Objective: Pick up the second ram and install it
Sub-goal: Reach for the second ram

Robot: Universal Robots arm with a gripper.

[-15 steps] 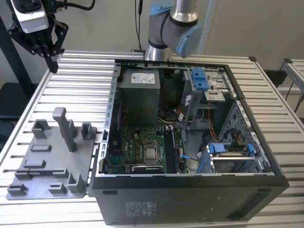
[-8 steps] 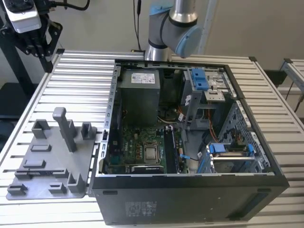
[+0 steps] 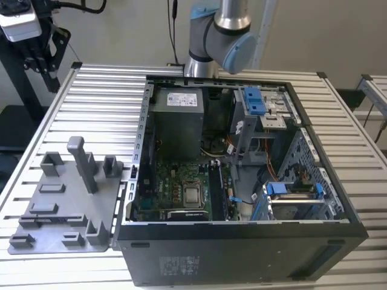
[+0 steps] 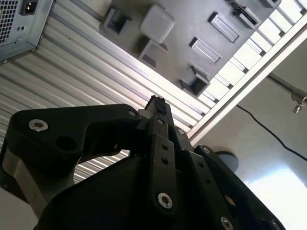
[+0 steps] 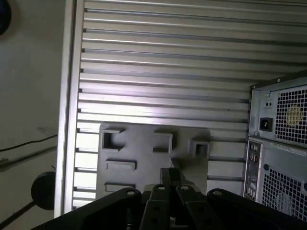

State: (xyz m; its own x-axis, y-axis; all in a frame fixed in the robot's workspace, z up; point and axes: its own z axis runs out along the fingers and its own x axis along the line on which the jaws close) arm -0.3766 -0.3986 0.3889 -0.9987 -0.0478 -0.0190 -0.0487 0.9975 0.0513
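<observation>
Arm cut off by upper edge, computer case whole in exterior view, grey tray partly behind claw

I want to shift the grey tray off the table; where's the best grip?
Likely the tall upright post of the grey tray, from straight above: it stands well clear of the low holders, while the tray lies flat on the table.

Ribbed aluminium tabletop lies ahead of the claw in both wrist views. Off its edge, beside the claw: grey floor, a dark cable, a bright light patch. Pale wall behind the tabletop, exterior view.
</observation>
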